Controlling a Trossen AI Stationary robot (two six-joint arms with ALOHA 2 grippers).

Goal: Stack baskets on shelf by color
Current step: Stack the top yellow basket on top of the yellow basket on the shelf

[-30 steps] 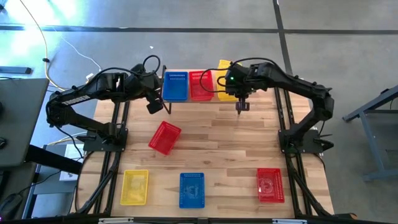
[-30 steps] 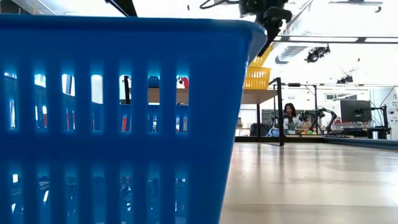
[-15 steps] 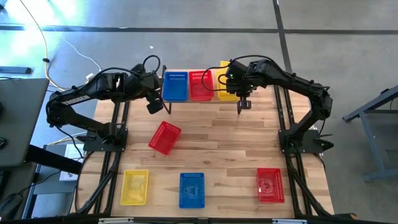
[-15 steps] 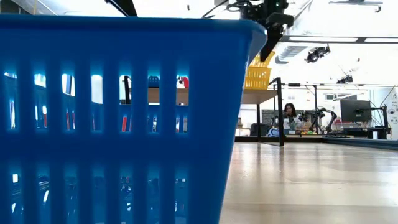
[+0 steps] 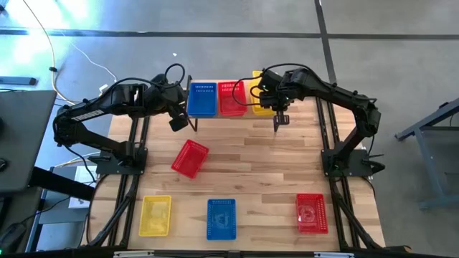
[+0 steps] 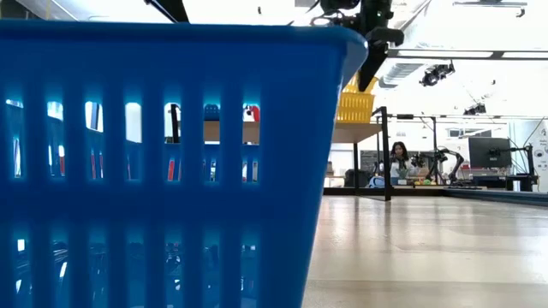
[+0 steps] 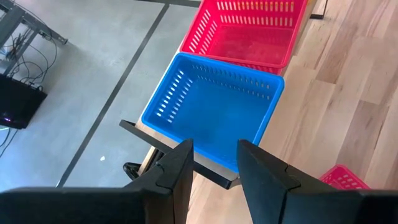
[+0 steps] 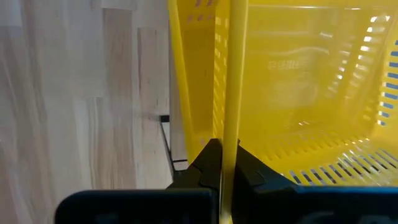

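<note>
Visible from above: two blue baskets (image 5: 202, 99), three red baskets (image 5: 190, 158), two yellow baskets (image 5: 155, 215).

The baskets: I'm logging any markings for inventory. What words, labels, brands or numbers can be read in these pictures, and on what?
None can be read.
Yellow basket held in the right gripper: a faint moulded mark on its floor, too blurred to read.
Blue basket and red basket on the shelf: no markings visible.

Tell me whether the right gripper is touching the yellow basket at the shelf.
Touching. The right wrist view shows the right gripper shut on the rim wall of the yellow basket, the thin yellow edge pinched between its fingers. The high view agrees.
</note>
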